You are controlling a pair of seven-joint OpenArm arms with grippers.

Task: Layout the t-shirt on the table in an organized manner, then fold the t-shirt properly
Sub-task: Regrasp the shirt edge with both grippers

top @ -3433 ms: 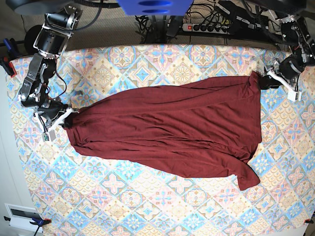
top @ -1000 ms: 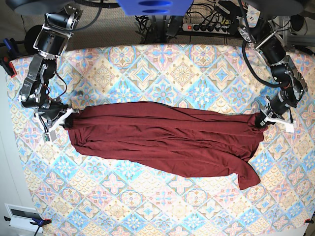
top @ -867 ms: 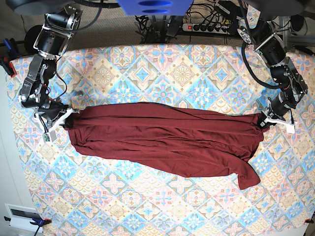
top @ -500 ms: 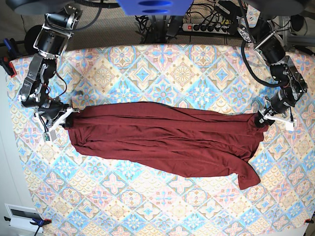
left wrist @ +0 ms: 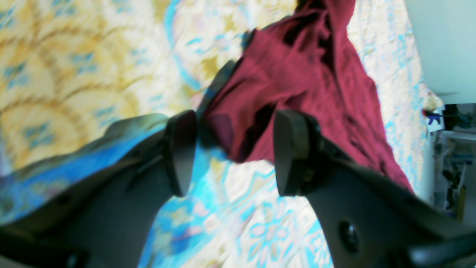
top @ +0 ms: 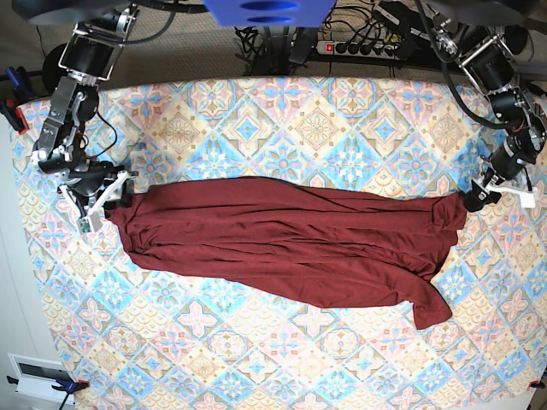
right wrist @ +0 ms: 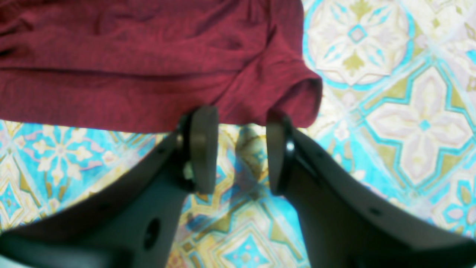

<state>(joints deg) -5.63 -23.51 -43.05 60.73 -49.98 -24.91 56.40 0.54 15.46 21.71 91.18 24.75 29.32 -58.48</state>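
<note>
Your t-shirt (top: 291, 248) lies stretched in a long maroon band across the middle of the patterned counter (top: 256, 111), a loose tail of cloth trailing toward the near edge at the left pincer's end. Your left pincer (left wrist: 234, 152) stands open at one end of the garment, its dark fingers (left wrist: 292, 149) spread apart with the bunched cloth tip lying in the gap just ahead of them, gripped by neither. Your right pincer (right wrist: 238, 149) is open too at the opposite end: the shirt's rolled hem sits just beyond its fingertips, patterned counter showing between them. In the base view the left pincer (top: 476, 198) rests just off the shirt's corner and the right pincer (top: 118, 193) just beside the other.
</note>
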